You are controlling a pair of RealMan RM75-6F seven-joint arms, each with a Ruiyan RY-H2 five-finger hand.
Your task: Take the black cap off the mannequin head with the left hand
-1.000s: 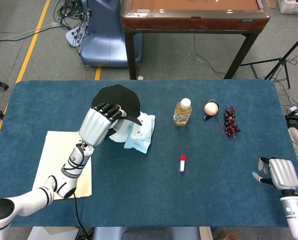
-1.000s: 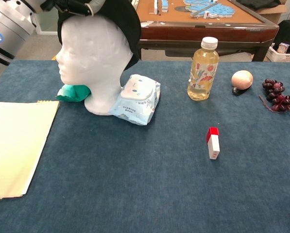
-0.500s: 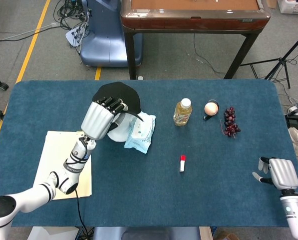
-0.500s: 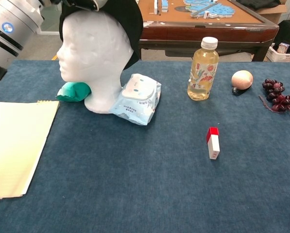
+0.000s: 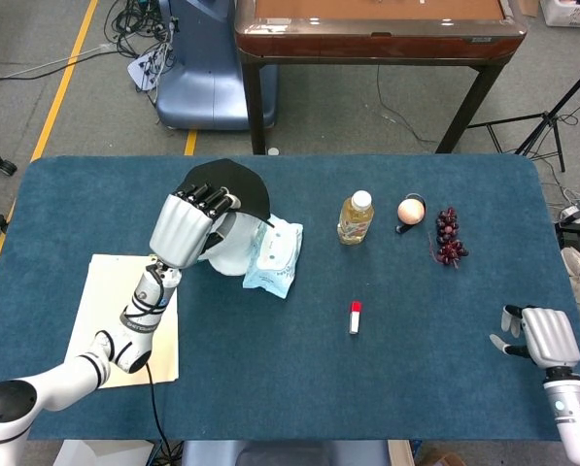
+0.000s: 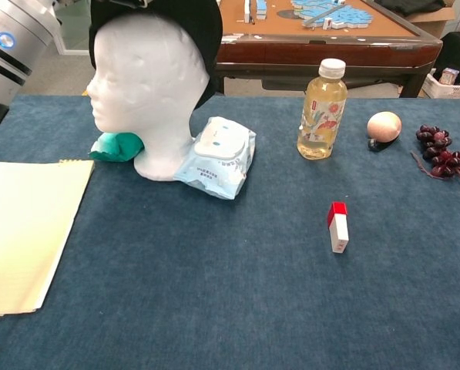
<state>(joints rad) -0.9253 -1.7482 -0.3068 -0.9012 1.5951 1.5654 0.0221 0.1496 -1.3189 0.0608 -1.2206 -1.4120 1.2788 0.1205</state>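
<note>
The black cap [image 6: 185,31] sits on the white foam mannequin head [image 6: 146,85], covering its crown and back; in the head view its dark dome shows just beyond the left hand [image 5: 186,223], whose fingers [image 5: 210,200] curl over the cap's front edge and grip it. The mannequin head stands on the blue table [image 6: 237,293] at its rear left, facing left in the chest view. A wet-wipes pack [image 6: 218,156] leans against its base on the right, and a teal object [image 6: 115,146] lies under the chin. A cream paper pad [image 6: 25,223] lies near the left edge. Further right stand a bottle of yellow liquid [image 6: 322,110], a pale round fruit [image 6: 384,126] and a bunch of dark grapes [image 6: 443,159]; a small red-and-white box [image 6: 337,226] lies nearer the front. The right hand [image 5: 537,335] hovers near the front right corner, fingers apart, holding nothing. The centre and front of the cloth lie open
</note>
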